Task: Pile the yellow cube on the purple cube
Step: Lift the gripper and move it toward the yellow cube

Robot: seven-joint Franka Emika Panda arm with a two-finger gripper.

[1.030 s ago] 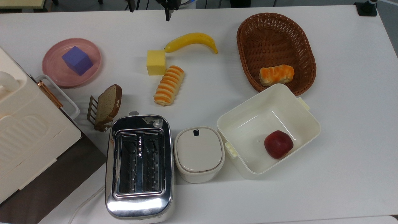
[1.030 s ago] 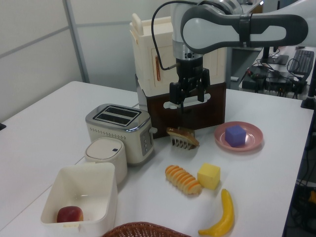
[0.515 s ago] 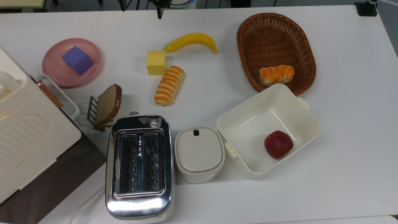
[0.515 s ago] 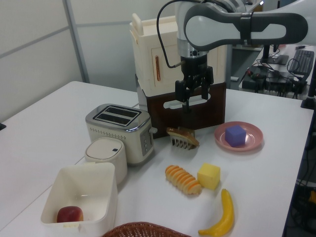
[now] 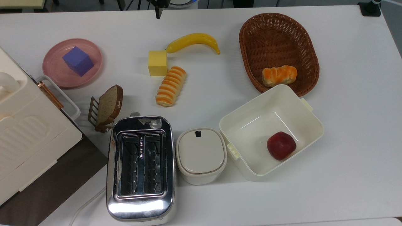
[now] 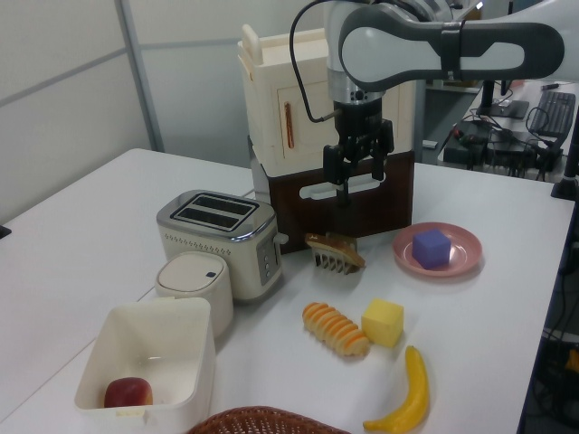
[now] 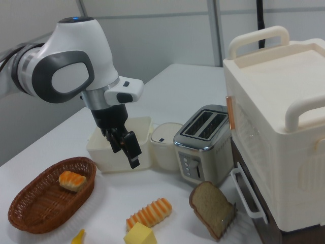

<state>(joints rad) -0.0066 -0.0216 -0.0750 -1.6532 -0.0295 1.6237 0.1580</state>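
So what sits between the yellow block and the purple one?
Top view: bare table and pink plate rim between yellow block and purple block.

Yellow cube [image 5: 157, 62] boxed by banana [image 5: 193, 41] & bread roll [image 5: 171, 85]; top clear.

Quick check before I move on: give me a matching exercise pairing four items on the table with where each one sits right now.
Things:
1. matte blue-violet purple cube
2. pale matte yellow cube
3. dark red apple
4. orange-striped bread roll

Places:
A. in the brown wicker basket
B. on the pink plate
C. in the open white plastic box
D. on the bare white table, against the stem end of the curved yellow banana

Pairs: 1-B, 2-D, 3-C, 4-A
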